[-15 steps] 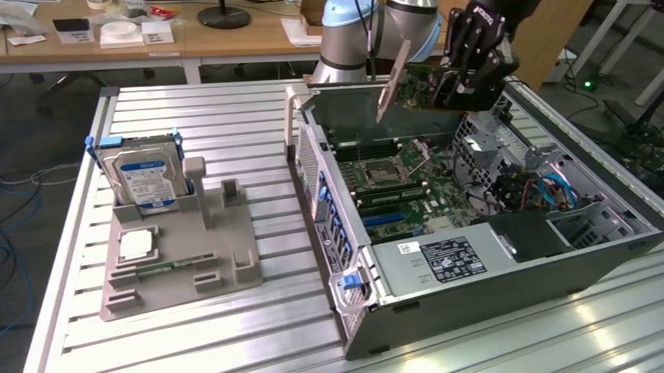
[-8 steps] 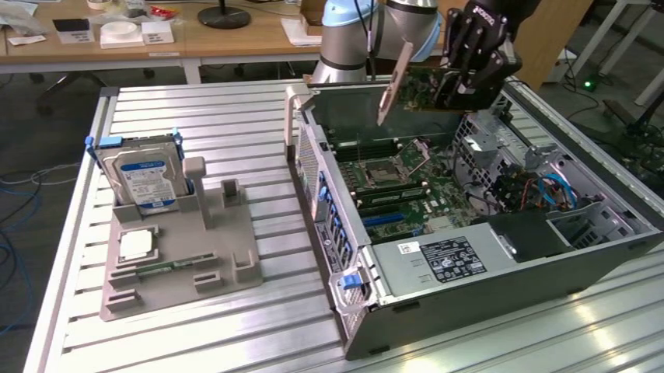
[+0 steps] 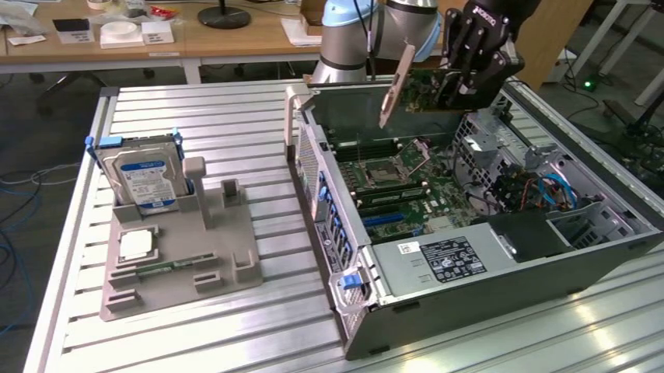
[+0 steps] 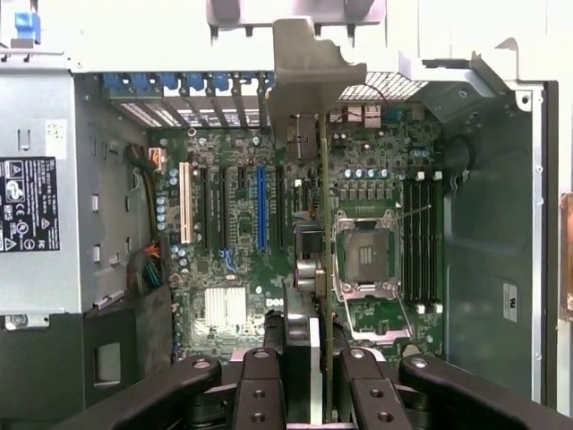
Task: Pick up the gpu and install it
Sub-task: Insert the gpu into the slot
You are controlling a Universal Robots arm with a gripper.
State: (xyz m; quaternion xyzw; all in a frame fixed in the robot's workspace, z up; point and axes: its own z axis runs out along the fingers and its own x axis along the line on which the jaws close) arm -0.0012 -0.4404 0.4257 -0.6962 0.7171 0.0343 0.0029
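Gpu (image 3: 421, 87) hangs in our claw (image 3: 464, 84), pinched by its fingers (image 4: 265, 376) and lifted above the open case (image 3: 467, 256) on the bench (image 3: 207, 116). Through the wrist view we see it edge-on over the motherboard (image 4: 233, 233), its bracket (image 4: 300, 67) toward the slots.

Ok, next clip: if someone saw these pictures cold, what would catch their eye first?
Probably the gripper holding the gpu in the air above the open computer case, its metal bracket toward the case's rear wall. Next, the exposed green motherboard lying flat inside the case. Then the blue-labelled hard drive standing upright in the grey holder at the exterior view's left.
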